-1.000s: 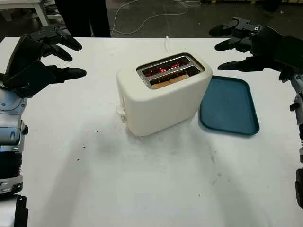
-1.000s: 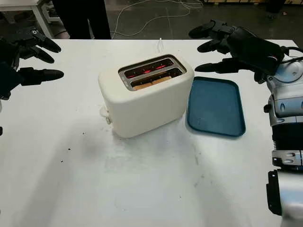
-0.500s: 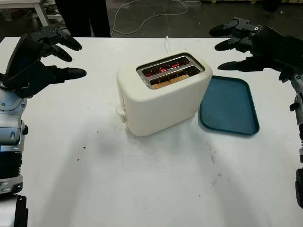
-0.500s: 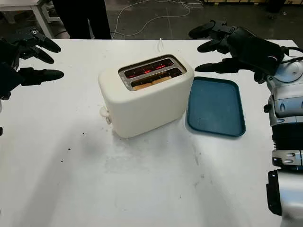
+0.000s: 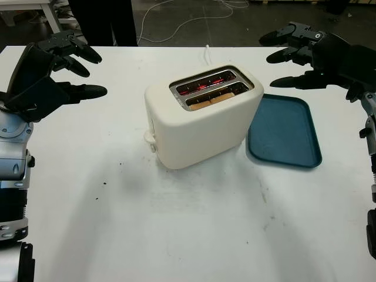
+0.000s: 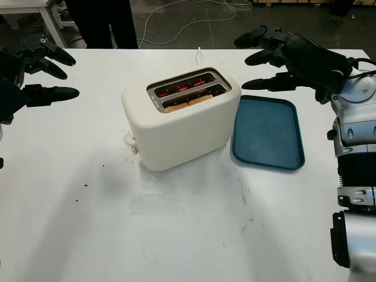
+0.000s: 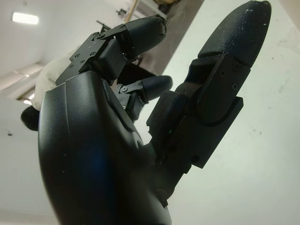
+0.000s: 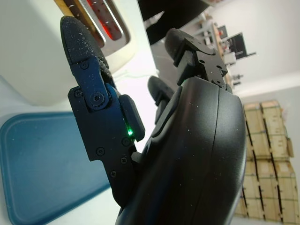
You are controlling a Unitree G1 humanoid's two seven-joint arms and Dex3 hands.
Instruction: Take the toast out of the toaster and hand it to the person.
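Note:
A cream toaster (image 5: 202, 117) stands in the middle of the white table (image 5: 176, 229). Its far slot glows red; a slice of toast (image 5: 210, 100) sits low in the near slot. My left hand (image 5: 70, 67) hovers open over the table's far left, well away from the toaster. Off to the far right my right hand (image 5: 294, 56) is open above the table, just beyond the blue tray (image 5: 284, 133). In the right wrist view the toaster (image 8: 28, 51) shows past the fingers (image 8: 89, 93). A person's dark legs (image 5: 103, 20) stand behind the table at the far left.
The flat blue tray lies right of the toaster, touching its side. A white cable (image 5: 207, 54) runs from behind the toaster off the table's far edge. More cables lie on the dark floor beyond. A white table leg (image 5: 51, 17) stands at the far left.

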